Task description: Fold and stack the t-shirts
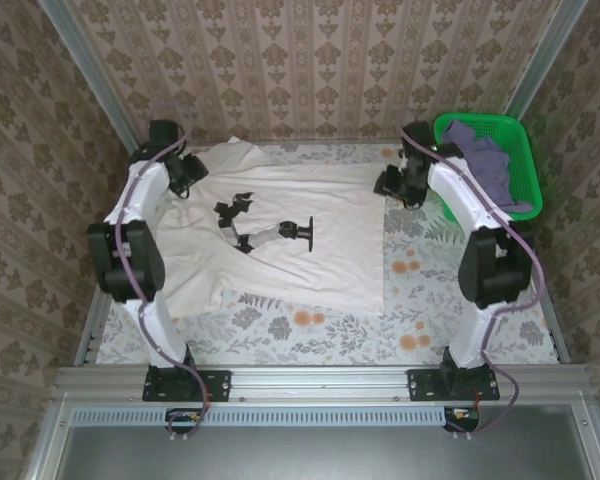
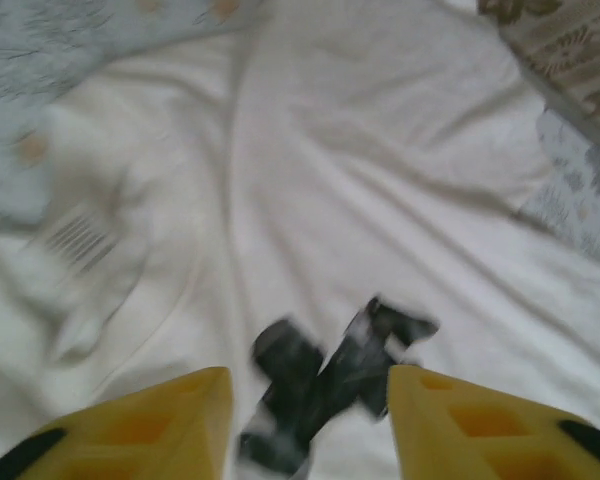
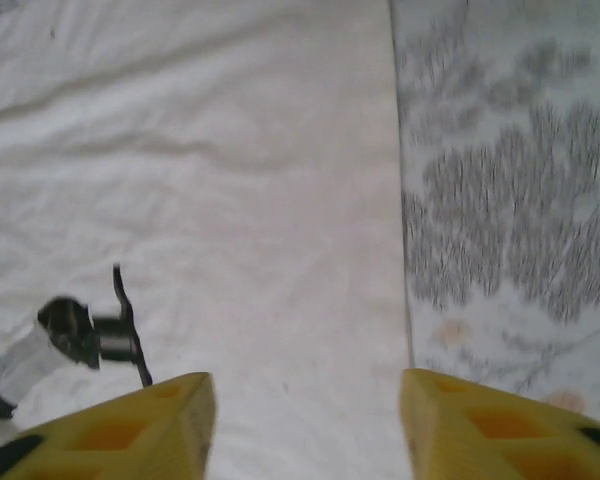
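So the cream-white short-sleeved cotton t-shirt (image 1: 320, 200) is spread out flat across the middle of the table, on top of a pale floral-patterned tablecloth (image 1: 310, 322). Its black chest print (image 1: 270, 232) faces up, roughly in the centre of the shirt. It's a bit wrinkled, not folded at all yet.

The plain lavender-purple t-shirt (image 1: 480, 155) is bunched up inside the green plastic mesh basket (image 1: 527, 150) at the far right corner, with part of it draped over the basket's near rim.

The left gripper (image 1: 185, 172) sits over the far left corner of the white shirt, up by a sleeve. In its wrist view, the left gripper's (image 2: 308, 400) yellow fingers (image 2: 170, 420) are spread apart with nothing pinched between them, just shirt fabric and the blurry black print underneath.

The right gripper (image 1: 390, 183) is at the shirt's far right edge, just beside the basket. Same deal in its own camera: the right gripper's (image 3: 305, 400) jaws are parted and holding nothing, hanging above the shirt close to its straight hem, with the floral cloth off to the right.
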Controlling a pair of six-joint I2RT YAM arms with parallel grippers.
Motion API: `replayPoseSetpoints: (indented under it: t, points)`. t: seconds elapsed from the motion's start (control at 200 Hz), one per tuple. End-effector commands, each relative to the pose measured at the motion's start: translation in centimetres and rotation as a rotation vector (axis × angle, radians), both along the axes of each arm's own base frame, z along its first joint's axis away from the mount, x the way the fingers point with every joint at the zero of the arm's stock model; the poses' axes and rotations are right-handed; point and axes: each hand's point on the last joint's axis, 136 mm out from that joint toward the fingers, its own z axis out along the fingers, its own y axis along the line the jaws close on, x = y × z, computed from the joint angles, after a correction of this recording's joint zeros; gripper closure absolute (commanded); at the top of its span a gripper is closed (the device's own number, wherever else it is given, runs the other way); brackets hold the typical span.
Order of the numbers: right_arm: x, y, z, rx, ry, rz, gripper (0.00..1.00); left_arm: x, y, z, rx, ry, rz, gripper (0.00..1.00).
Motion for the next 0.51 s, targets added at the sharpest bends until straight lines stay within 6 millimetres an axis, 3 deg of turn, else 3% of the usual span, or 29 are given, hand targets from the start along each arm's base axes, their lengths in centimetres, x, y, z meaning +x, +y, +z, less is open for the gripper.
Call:
replayPoseSetpoints:
  t: [0.0, 0.125, 0.235, 0.405, 0.5]
  points:
    - [-4.4, 3.4, -3.5, 0.100, 0.067, 0.046, 0.54, -7.1, 2.7, -5.0, 0.075, 0.196, 0.101, 0.61]
    - [-9.2, 6.1, -7.2, 0.089, 0.161, 0.117, 0.57, -13.6, 4.4, -8.4, 0.060, 0.314, 0.192, 0.62]
    - [-11.5, 7.4, -9.8, 0.065, 0.221, 0.173, 0.58, -17.4, 4.8, -10.6, 0.019, 0.392, 0.240, 0.63]
    - [-13.7, 6.1, -12.7, 0.004, 0.318, 0.161, 0.59, -22.5, 5.1, -13.4, 0.035, 0.532, 0.307, 0.63]
    - [-15.1, 4.1, -14.0, -0.058, 0.378, 0.119, 0.59, -25.1, 5.0, -14.4, 0.030, 0.605, 0.350, 0.62]
